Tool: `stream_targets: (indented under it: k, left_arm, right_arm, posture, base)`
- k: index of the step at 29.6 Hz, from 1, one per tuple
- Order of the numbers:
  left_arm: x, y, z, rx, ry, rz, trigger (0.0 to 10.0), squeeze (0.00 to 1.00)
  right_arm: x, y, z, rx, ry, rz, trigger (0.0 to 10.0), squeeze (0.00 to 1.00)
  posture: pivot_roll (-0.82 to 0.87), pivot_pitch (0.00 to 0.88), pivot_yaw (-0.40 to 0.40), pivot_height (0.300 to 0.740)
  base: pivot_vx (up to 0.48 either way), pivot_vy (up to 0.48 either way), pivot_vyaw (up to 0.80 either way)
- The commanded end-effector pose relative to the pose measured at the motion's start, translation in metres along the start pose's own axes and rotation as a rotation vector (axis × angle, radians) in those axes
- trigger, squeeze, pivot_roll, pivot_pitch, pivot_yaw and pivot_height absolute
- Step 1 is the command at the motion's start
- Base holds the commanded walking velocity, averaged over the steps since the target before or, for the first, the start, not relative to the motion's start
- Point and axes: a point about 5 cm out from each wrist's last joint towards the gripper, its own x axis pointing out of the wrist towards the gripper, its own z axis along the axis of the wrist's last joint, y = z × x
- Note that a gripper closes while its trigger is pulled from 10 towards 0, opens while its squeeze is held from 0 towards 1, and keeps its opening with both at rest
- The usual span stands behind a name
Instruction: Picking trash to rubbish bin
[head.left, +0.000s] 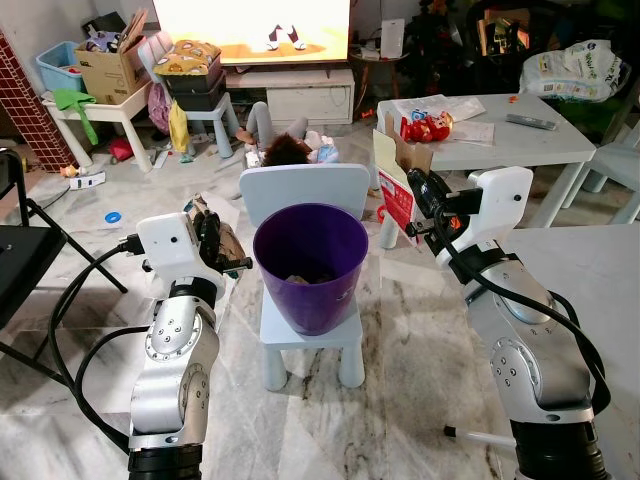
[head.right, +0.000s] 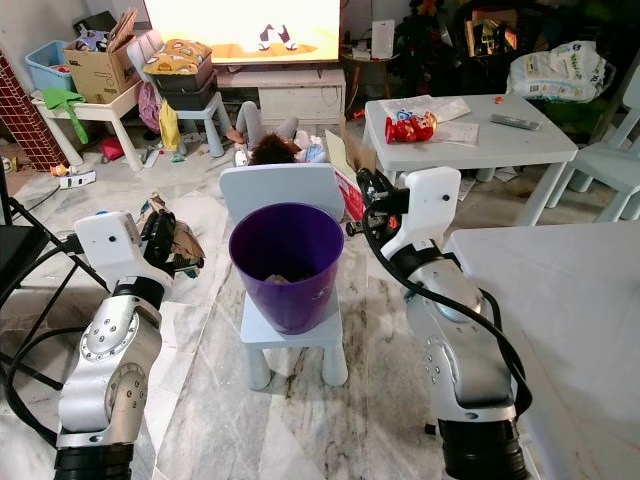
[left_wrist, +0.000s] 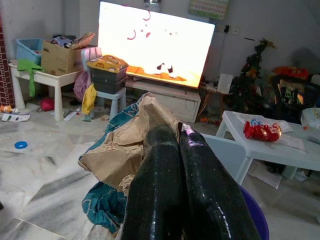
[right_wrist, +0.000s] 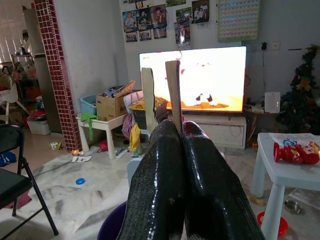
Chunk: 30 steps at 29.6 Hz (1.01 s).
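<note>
A purple bin (head.left: 310, 300) stands on a small white chair (head.left: 300, 190) straight ahead, with some trash (head.left: 298, 278) at its bottom. My left gripper (head.left: 232, 255) sits just left of the bin's rim, shut on crumpled brown paper with a teal wrapper (left_wrist: 120, 150). My right gripper (head.left: 420, 195) is beside the rim on the right, shut on a flattened cardboard carton (head.left: 393, 185); its edges (right_wrist: 173, 90) stick up past the fingertips in the right wrist view.
A white table (head.left: 560, 145) at the back right holds a red snack packet (head.left: 425, 125) and a remote (head.left: 530, 122). A black folding chair (head.left: 20, 260) stands at the left. A person (head.left: 285, 150) lies on the floor behind the small chair. Toys litter the floor.
</note>
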Motion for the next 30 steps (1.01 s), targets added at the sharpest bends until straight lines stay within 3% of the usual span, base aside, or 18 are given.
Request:
stream_targets:
  k: [1, 8, 30]
  left_arm:
    - [0.0017, -0.0011, 0.0024, -0.005, -0.009, -0.010, 0.0, 0.00]
    - [0.0005, -0.0008, 0.0024, -0.010, -0.015, -0.017, 0.0, 0.00]
    - [-0.0006, -0.0022, 0.0006, -0.013, -0.014, -0.025, 0.0, 0.00]
  right_arm:
    - [0.0023, 0.0015, 0.0040, -0.006, -0.012, 0.012, 0.0, 0.00]
    - [0.0011, 0.0018, 0.0033, -0.006, -0.008, 0.013, 0.0, 0.00]
    - [-0.0006, 0.0024, 0.0040, -0.013, -0.003, 0.022, 0.0, 0.00]
  posture:
    - [0.05, 0.000, -0.014, 0.740]
    - [0.04, 0.000, -0.014, 0.740]
    - [0.04, 0.000, -0.021, 0.740]
  base:
    - [0.000, 0.000, 0.00]
    - [0.073, 0.000, 0.00]
    - [0.453, 0.000, 0.00]
